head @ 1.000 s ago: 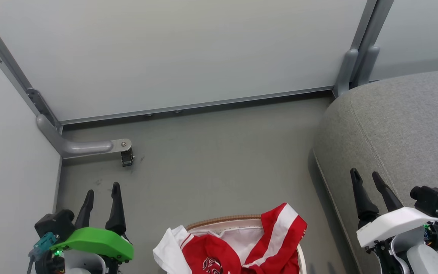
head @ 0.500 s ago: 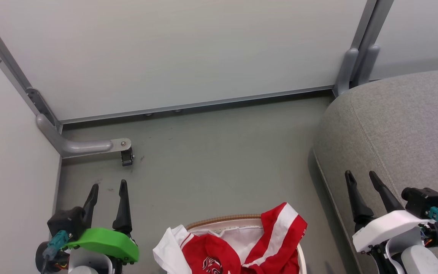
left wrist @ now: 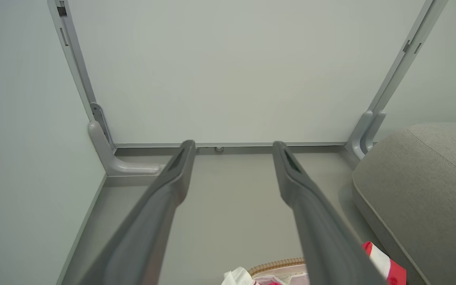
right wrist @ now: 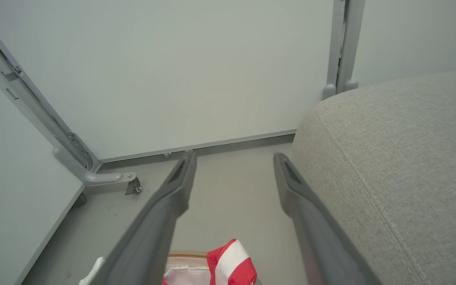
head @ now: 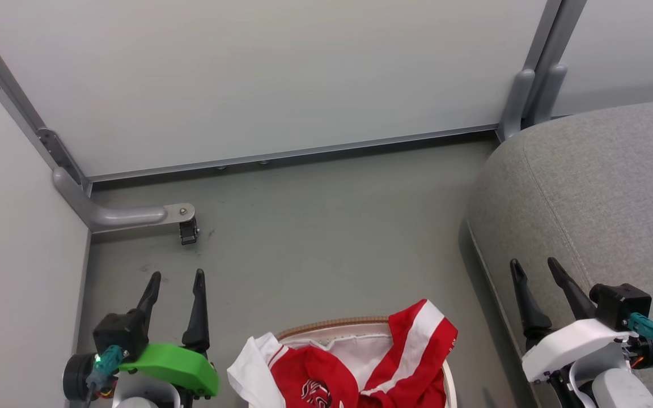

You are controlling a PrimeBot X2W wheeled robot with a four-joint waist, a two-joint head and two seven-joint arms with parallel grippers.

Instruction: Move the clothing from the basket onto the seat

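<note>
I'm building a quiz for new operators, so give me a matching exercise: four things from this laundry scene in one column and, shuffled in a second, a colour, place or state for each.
Column one
1. clothing
2. basket
3. seat
4. left tool

Column two
A. grey woven fabric, on the robot's right
B. open and empty, over the floor
C. red and white, partly draped over a rim
D. brown woven rim, white inside

Pairs: 1-C, 2-D, 3-A, 4-B

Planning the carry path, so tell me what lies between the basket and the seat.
Bare grey floor, seen in the head view. The basket stands apart from the seat; the clothing drapes over its rim on that side.
</note>
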